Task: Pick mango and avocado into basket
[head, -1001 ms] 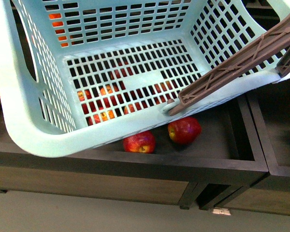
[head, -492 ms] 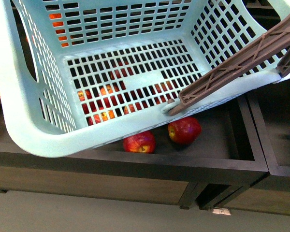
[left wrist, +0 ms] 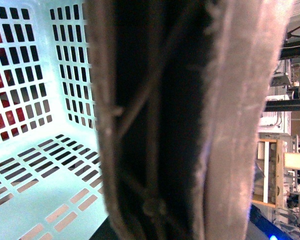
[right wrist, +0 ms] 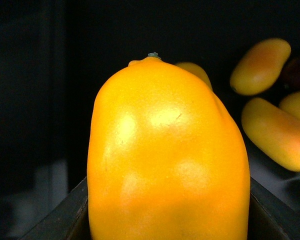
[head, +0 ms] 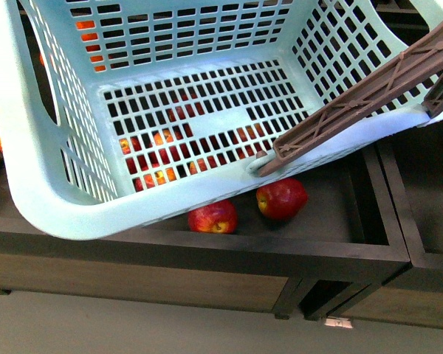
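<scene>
Sitting close up, the mango seems pinched within the right claw.

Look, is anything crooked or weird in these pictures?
Yes. The basket sits tilted, not flat, its near rim dipping over the bin of red apples, and a brown handle lies slanted across one corner. No fruit is inside; the apples show only through its slotted floor.

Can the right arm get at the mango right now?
Probably yes: the mango fills the right wrist view at close range, nothing in front of it; other yellow fruits lie behind.
</scene>
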Motion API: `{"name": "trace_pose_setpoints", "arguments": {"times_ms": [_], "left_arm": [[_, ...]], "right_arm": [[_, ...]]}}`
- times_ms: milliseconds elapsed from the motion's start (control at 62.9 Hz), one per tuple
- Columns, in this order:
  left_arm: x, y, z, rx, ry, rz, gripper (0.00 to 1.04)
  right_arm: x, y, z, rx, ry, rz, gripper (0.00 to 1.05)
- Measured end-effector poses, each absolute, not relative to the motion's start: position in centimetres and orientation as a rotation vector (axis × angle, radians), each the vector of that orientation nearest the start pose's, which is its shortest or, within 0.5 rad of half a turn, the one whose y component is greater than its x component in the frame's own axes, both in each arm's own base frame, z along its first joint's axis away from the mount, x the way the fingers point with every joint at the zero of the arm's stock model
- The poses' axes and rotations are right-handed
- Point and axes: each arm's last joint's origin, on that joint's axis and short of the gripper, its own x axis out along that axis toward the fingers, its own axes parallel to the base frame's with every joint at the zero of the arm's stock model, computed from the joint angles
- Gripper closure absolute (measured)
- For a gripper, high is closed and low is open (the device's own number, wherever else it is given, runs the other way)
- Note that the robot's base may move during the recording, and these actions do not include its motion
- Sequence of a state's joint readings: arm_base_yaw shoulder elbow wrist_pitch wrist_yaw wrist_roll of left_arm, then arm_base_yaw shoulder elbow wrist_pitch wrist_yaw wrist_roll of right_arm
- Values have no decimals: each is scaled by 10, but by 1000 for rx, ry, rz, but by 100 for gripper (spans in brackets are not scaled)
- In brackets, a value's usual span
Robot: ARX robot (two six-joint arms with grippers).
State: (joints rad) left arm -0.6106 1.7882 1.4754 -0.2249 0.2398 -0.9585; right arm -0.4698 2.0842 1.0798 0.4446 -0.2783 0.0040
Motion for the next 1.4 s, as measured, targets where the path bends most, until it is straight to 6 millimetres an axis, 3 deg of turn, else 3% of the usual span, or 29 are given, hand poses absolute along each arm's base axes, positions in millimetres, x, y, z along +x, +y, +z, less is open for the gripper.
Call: {"name": "trace_pose_setpoints", "arguments": {"times_ms": [79, 175, 302, 397, 635, 858, 1033, 1335, 1398], "left_arm": [[333, -241, 294, -775, 890, -498, 90], [333, -241, 294, -775, 890, -498, 90], [333, -241, 294, -775, 890, -498, 90], [333, -241, 294, -775, 890, -498, 90], [333, -241, 294, -775, 890, -498, 90], [333, -241, 294, -775, 890, -498, 90], [333, -241, 294, -775, 890, -498, 90], [333, -241, 294, -775, 890, -499, 90], [333, -241, 294, -775, 890, -499, 90]], "right_arm": [[354, -160, 142, 192, 458, -146, 46], [343, -142, 170, 177, 399, -112, 46], [328, -94, 225, 161, 261, -11, 46], [328, -64, 244, 164, 210, 43, 46], [336, 3, 250, 171, 204, 160, 46], [342, 48, 248, 165, 214, 254, 46], [346, 66, 236, 156, 254, 281, 46], [344, 79, 230, 151, 284, 316, 46], [344, 81, 229, 150, 290, 321, 39]]}}
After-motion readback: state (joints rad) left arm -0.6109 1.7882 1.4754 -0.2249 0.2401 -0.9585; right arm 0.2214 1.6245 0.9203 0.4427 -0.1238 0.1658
